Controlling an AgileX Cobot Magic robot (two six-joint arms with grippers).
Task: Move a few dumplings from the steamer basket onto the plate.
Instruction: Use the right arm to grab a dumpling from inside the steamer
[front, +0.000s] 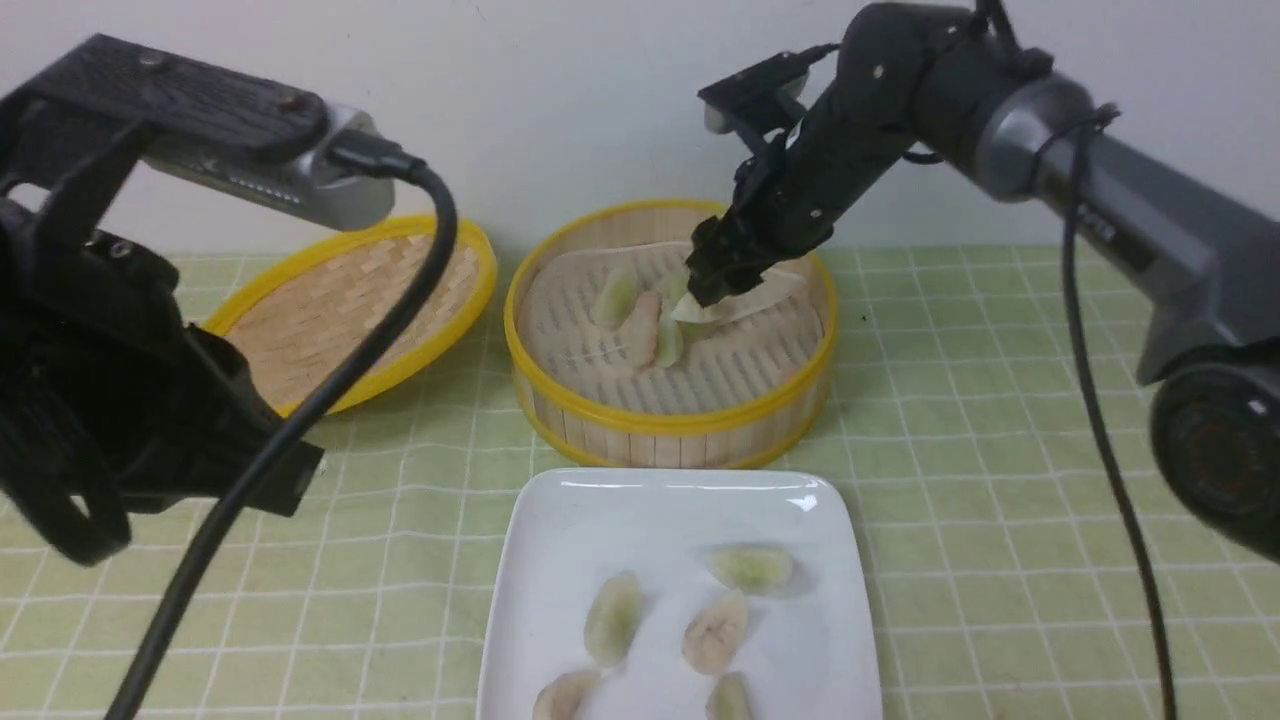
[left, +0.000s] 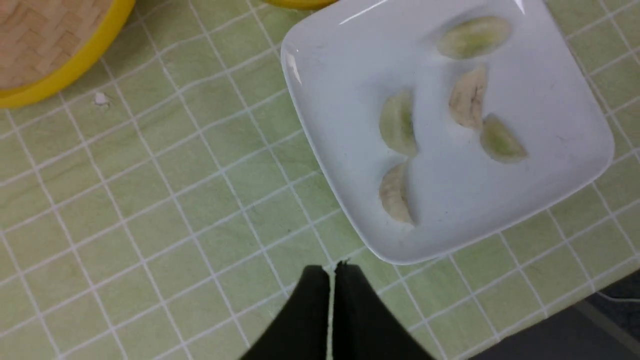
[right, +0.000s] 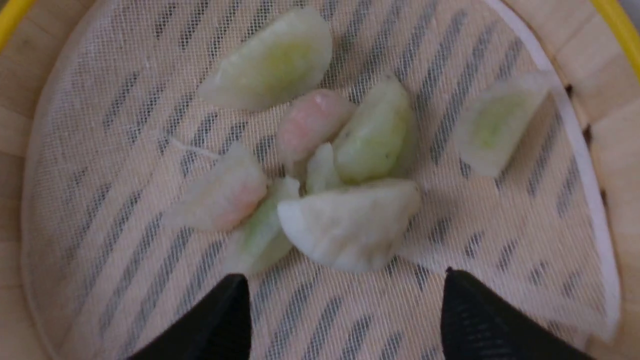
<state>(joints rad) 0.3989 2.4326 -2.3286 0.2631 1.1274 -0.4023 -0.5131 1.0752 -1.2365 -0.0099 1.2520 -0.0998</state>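
The steamer basket (front: 560, 400) stands at the middle back with several dumplings (front: 640, 325) on its whitish liner (right: 500, 260). My right gripper (front: 712, 285) is down inside the basket, open and empty, its jaws wide apart just short of a cream dumpling (right: 350, 222); green ones (right: 372, 135) and pinkish ones (right: 310, 122) lie beyond it. The white plate (front: 560, 540) sits in front of the basket and holds several dumplings (front: 715, 630), also shown in the left wrist view (left: 397, 122). My left gripper (left: 331, 270) is shut and empty above the cloth beside the plate's corner (left: 395, 252).
The shallow woven lid (front: 340, 300) lies to the left of the basket. A green checked cloth (front: 1000, 480) covers the table. The left arm and its cable (front: 300, 420) fill the left foreground. The table's edge shows in the left wrist view (left: 600, 310).
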